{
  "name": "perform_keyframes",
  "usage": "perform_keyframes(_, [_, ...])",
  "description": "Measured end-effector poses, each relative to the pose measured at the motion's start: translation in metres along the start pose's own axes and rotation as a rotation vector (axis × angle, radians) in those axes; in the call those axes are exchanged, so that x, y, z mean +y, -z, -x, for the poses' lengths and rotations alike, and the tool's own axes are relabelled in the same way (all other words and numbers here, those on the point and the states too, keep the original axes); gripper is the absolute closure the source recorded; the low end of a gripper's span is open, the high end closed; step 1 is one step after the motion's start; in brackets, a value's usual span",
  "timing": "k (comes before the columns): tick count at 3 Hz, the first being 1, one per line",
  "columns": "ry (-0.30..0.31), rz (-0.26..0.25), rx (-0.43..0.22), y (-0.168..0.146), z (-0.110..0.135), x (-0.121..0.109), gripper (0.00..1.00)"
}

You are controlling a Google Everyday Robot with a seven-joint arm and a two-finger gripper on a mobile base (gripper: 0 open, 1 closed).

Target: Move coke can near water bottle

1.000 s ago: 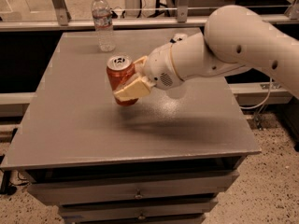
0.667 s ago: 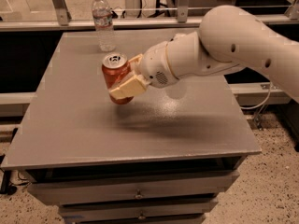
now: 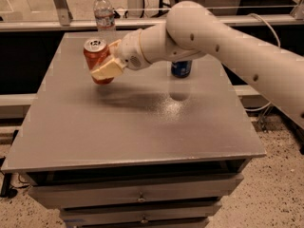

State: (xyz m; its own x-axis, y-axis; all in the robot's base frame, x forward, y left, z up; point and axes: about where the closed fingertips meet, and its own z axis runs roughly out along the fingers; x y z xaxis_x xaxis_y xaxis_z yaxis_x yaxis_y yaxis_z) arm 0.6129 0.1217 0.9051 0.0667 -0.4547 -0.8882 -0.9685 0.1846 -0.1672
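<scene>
The gripper [image 3: 105, 66] was squeezed tight on the coke can [image 3: 94, 55], carrying it above the table [image 3: 118, 127]. The water bottle [image 3: 104, 15] stood just behind the gripper. Next it probably needed to lower the can gently.

**A:** What is covered on the coke can [image 3: 95, 52]?

**B:** The gripper [image 3: 105, 61], over the desk's [image 3: 142, 127] back left, clasps it. One tan finger [image 3: 108, 70] crosses its lower front, and the other is mostly hidden behind it.

**A:** Anything else out of sight?

**B:** The arm [image 3: 213, 37] hides the blue can's [image 3: 181, 69] top and runs off the right edge. The water bottle's [image 3: 105, 18] label is too blurred to read. The bottom drawer [image 3: 142, 220] is cut off.
</scene>
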Motion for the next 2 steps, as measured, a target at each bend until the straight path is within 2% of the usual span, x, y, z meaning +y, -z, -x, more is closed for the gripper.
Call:
perform_keyframes(1, [0.027,-0.031,0.020,-0.021,0.001,-0.042,1.00])
perform_keyframes(2, [0.011,-0.067,0.059,-0.028,-0.012,-0.075,1.00])
